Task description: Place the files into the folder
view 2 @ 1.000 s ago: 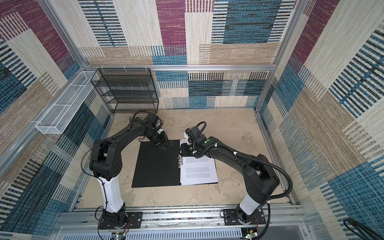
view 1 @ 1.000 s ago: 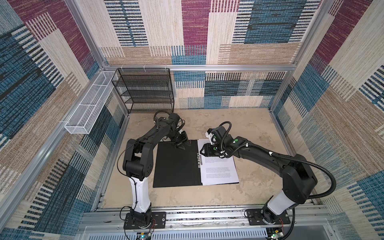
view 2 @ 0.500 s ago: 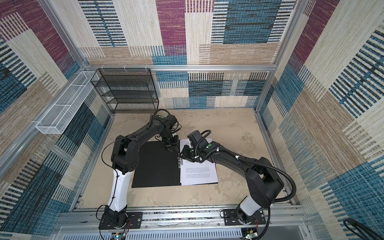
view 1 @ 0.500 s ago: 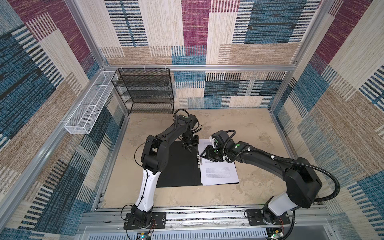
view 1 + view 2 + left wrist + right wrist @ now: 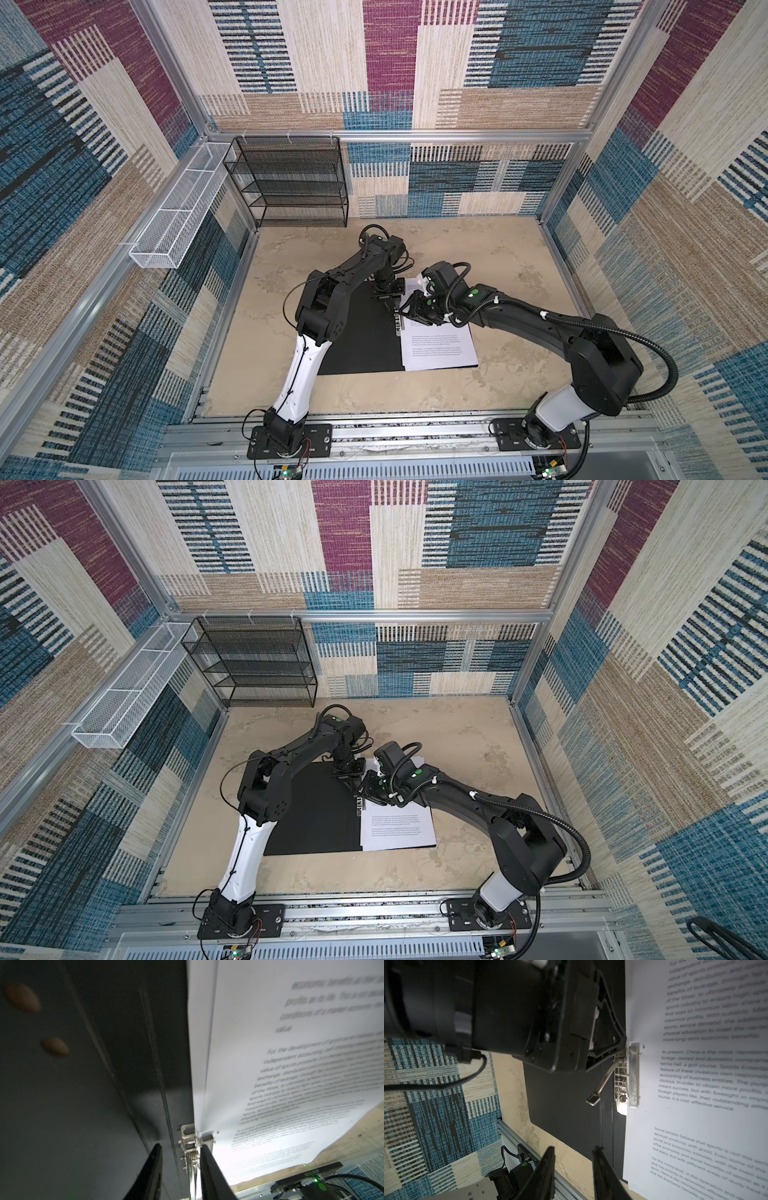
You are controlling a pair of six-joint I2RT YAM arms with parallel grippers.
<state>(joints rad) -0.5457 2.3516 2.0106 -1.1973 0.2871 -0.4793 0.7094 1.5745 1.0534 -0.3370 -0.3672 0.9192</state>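
While folder [image 5: 357, 340] lies open, black inside up, wire rack [image 5: 291, 183] stands well apart, rear left. Left gripper [image 5: 181, 1146] nearer: jaws parted, straddling spine clip [image 5: 633, 1076] end; lever [image 5: 600, 1086] raised. Clip axis along spine. Files [image 5: 436, 349] on right half, under clip bar. Right gripper [image 5: 574, 1148] parted, empty, crowding the approach.

**Middle crowded, right and near sides open**

In both top views the left tool [image 5: 390, 304] and right tool [image 5: 404, 311] are sitting just beside each other over the metal clip [image 5: 398, 322] at frame centre, closing that spot off. Their arms are arching over the upper part of the folder [image 5: 357, 340] and the files [image 5: 440, 349]. Bare counter [image 5: 498, 257] is lying open at right, upper centre and along the bottom. The black mesh rack [image 5: 291, 183] is blocking the upper-left corner, and the white wire basket [image 5: 174, 224] is hanging on the left wall.
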